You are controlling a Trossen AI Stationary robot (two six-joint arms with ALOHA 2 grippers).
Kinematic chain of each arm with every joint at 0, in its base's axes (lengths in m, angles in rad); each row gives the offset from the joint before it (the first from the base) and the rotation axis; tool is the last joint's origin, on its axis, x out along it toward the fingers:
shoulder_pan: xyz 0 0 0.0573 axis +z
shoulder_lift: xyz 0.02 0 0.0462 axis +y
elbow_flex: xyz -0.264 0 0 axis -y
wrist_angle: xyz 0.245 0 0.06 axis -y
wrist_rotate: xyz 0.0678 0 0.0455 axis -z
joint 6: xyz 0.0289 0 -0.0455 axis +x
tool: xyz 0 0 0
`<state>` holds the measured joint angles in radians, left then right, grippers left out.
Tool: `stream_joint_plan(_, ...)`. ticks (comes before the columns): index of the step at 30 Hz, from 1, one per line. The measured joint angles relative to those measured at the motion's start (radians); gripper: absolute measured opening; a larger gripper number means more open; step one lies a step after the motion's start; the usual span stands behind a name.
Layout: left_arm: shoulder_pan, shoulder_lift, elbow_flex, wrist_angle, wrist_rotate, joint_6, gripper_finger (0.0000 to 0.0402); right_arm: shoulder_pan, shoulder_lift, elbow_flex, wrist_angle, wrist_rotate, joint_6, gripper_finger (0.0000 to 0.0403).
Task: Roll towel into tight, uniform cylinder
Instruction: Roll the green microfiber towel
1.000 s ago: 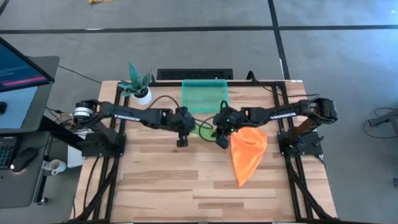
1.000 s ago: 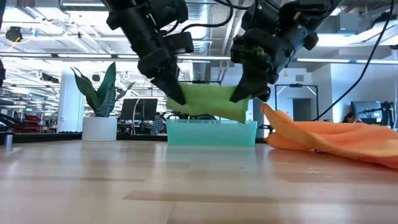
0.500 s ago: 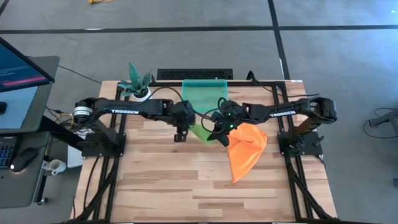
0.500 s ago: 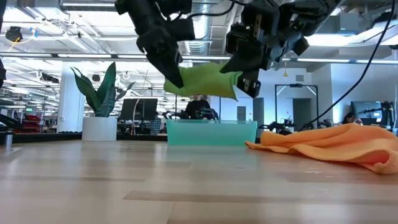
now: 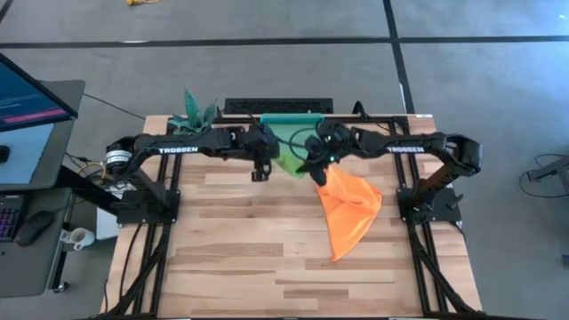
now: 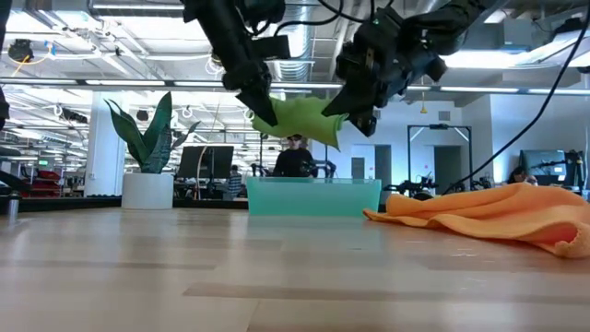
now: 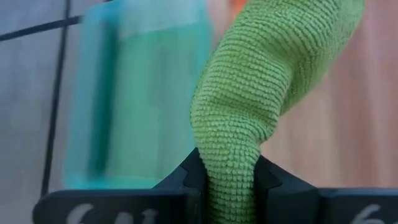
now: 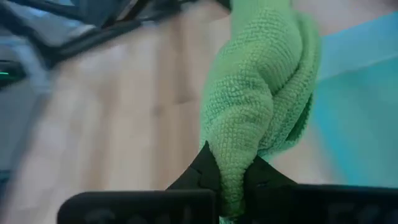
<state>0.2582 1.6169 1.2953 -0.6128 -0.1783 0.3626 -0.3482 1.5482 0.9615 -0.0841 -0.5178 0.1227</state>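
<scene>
The light is bright and even, and it comes from long lamps (image 6: 83, 65) up on the ceiling in the low view. From above, the desk (image 5: 231, 258) looks soft and pale with only faint shadows under the arms. In the low view the near edge of the desk is a bit fuzzy, and the room far behind is sharp enough. Both wrist views are blurry (as if things are sliding by): the teal bin (image 7: 137, 99) is smeared, yet the green towel (image 7: 249, 106) close up shows every little loop
</scene>
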Motion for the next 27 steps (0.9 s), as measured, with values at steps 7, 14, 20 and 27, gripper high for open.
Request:
stream_joint_plan(7, 0.117, 0.046, -0.003, 0.164, 0.012, 0.068, 0.0039, -0.084, 0.011, 0.091, -0.113, 0.155, -0.257, 0.0028)
stream_joint_plan(14, 0.179, 0.156, -0.002, 0.235, 0.045, 0.111, 0.0039, -0.166, 0.012, 0.094, -0.123, 0.194, -0.385, 0.0031)
stream_joint_plan(20, 0.212, 0.197, -0.001, 0.277, 0.062, 0.125, 0.0039, -0.228, 0.081, 0.093, -0.121, 0.199, -0.446, 0.0026)
stream_joint_plan(27, 0.231, 0.221, -0.004, 0.23, 0.11, 0.121, 0.0039, -0.244, 0.198, 0.098, -0.118, 0.194, -0.457, 0.0034)
